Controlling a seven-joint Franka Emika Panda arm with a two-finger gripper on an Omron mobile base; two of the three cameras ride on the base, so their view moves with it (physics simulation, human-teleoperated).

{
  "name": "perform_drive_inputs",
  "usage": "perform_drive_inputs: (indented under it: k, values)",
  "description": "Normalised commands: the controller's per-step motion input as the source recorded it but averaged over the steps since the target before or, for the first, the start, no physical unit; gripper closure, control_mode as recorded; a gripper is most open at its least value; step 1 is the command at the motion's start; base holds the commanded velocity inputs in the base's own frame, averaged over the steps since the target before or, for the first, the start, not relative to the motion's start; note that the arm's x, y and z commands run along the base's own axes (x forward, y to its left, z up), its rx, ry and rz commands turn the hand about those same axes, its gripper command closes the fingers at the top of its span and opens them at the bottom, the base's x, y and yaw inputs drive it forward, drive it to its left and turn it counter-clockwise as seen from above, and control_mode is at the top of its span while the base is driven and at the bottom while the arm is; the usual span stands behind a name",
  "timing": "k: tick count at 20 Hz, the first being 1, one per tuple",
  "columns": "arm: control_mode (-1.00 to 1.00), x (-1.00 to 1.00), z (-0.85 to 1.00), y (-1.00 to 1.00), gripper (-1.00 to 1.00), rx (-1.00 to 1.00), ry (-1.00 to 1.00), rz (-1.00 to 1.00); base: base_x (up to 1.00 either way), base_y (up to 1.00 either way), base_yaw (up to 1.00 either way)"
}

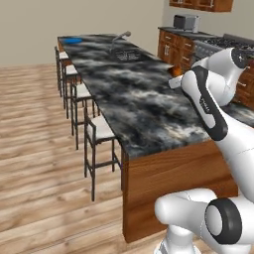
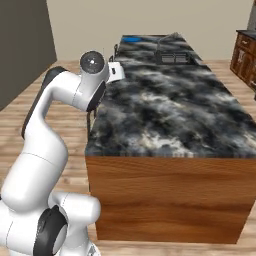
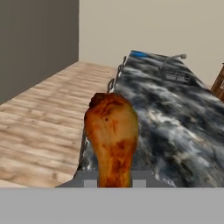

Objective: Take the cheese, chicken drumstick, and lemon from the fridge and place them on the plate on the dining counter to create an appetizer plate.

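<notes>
In the hand view the chicken drumstick [image 3: 111, 138] stands in the lower centre of the frame, fat end up and thin end down between the gripper [image 3: 114, 183] tips, whose jaws are clamped on it. Behind it the dining counter [image 3: 183, 127] runs from the lower centre toward the upper right, with the plate [image 3: 139, 54] a thin blue sliver at its far end near the top of the frame.

In the left base view the counter [image 1: 144, 109] stretches from upper left to centre right; the blue plate [image 1: 73, 40] lies at its far upper-left corner. A small reddish-brown patch of the drumstick [image 1: 176, 71] shows just above the arm at centre right. Stools [image 1: 99, 131] line the counter's left side.

In the right base view the plate [image 2: 132, 39] sits at the counter's [image 2: 170, 115] far top edge, well apart from the arm at the left
</notes>
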Motion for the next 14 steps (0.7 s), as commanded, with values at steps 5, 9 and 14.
perform_drive_inputs:
  k: [5, 9, 14]
  values:
    - [1.00, 0.00, 0.00, 0.00, 1.00, 0.00, 0.00, 0.00, 0.02, 1.00, 0.13]
    - [1.00, 0.00, 0.00, 0.00, 1.00, 0.00, 0.00, 0.00, 0.29, 1.00, 0.15]
    - [1.00, 0.00, 0.00, 0.00, 1.00, 0.00, 0.00, 0.00, 0.71, 1.00, 0.14]
